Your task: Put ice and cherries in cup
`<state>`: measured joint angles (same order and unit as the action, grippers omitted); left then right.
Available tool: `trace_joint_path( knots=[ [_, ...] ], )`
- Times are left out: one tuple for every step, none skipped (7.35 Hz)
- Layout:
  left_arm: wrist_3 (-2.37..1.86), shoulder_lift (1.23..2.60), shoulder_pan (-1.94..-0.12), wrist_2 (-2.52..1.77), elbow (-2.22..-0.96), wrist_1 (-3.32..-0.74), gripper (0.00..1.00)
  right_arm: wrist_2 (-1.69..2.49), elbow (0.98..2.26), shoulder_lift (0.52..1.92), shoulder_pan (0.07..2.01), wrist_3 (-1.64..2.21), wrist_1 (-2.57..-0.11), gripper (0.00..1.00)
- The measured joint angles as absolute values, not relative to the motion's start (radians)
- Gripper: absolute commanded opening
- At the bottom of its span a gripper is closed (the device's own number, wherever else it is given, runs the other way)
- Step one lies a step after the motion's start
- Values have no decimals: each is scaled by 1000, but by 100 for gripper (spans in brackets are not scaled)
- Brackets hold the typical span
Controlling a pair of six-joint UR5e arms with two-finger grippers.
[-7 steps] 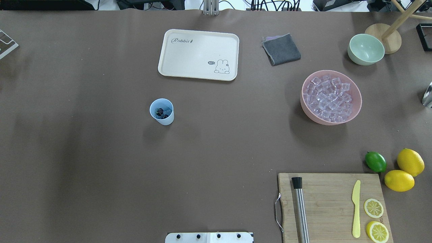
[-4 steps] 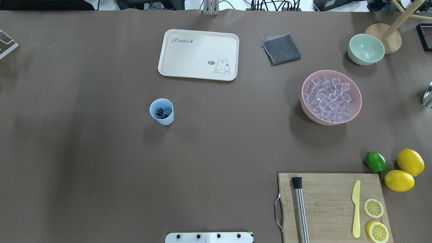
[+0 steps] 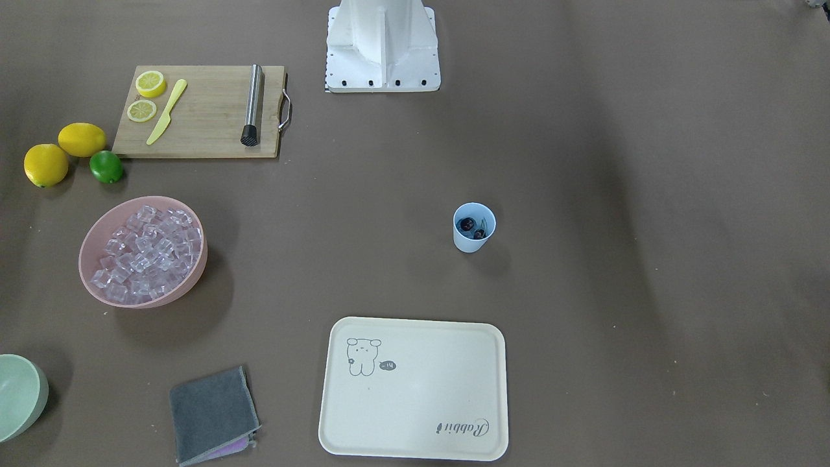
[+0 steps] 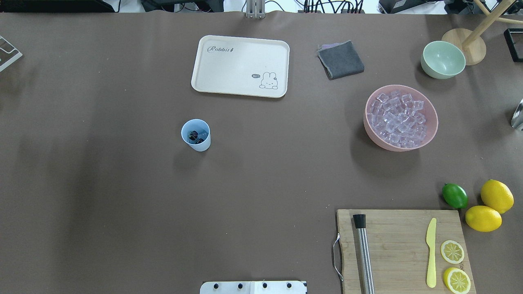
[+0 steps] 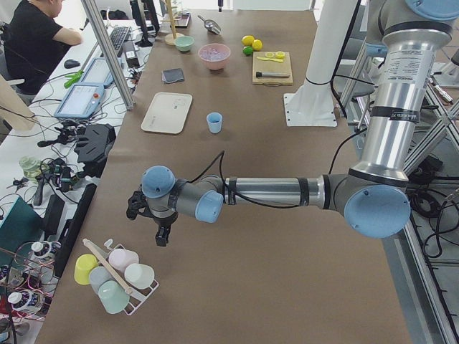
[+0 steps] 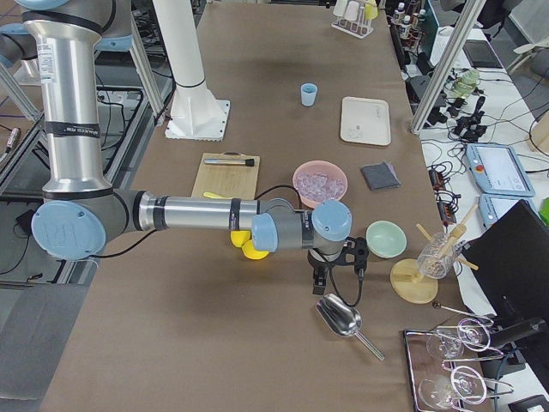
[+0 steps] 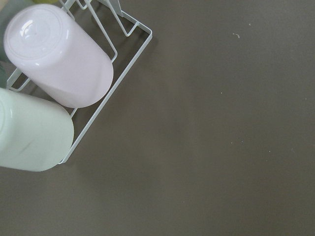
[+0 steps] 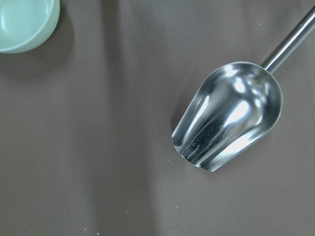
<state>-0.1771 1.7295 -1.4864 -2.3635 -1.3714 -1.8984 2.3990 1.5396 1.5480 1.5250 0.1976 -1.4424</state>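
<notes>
The light-blue cup (image 4: 195,135) (image 3: 474,227) stands upright near the table's middle, and the dark cherries (image 4: 195,135) (image 3: 472,227) lie inside it. The ice (image 4: 398,118) (image 3: 146,250) fills the pink bowl (image 4: 376,141). Both arms are far from the cup. My left gripper (image 5: 150,222) hangs over the table's left end beside a rack of cups, and I cannot tell if it is open or shut. My right gripper (image 6: 339,287) hovers just above a metal scoop (image 8: 229,113) (image 6: 341,319) at the right end, state also unclear. Neither wrist view shows fingers.
A cream tray (image 4: 240,65) and a grey cloth (image 4: 340,59) lie behind the cup. A pale green bowl (image 4: 443,59) sits past the pink bowl. A cutting board (image 4: 402,249) holds a muddler, knife and lemon slices; a lime (image 4: 454,195) and lemons are beside it. Pink cup (image 7: 59,56) and mint cup (image 7: 29,130) lie racked.
</notes>
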Motion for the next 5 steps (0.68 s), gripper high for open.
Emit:
trace_joint_path(
  knots=[
    [-179,1727,-1487,-2363,-1369,-1899,98,2391,1537,1550,1526,199,-1433,100],
    [-180,1724,-1489,-2363,-1360,-1895,98,2383,1535,1554,1527,200,-1429,100],
    [-181,1724,-1491,-2362,-1341,-1892,98,2376,1535,1557,1528,200,-1428,100],
    [-181,1724,-1492,-2362,-1325,-1892,98,2370,1534,1561,1529,199,-1428,100],
    [-184,1727,-1492,-2361,-1318,-1891,98,2360,1535,1563,1529,200,-1428,100]
  ],
)
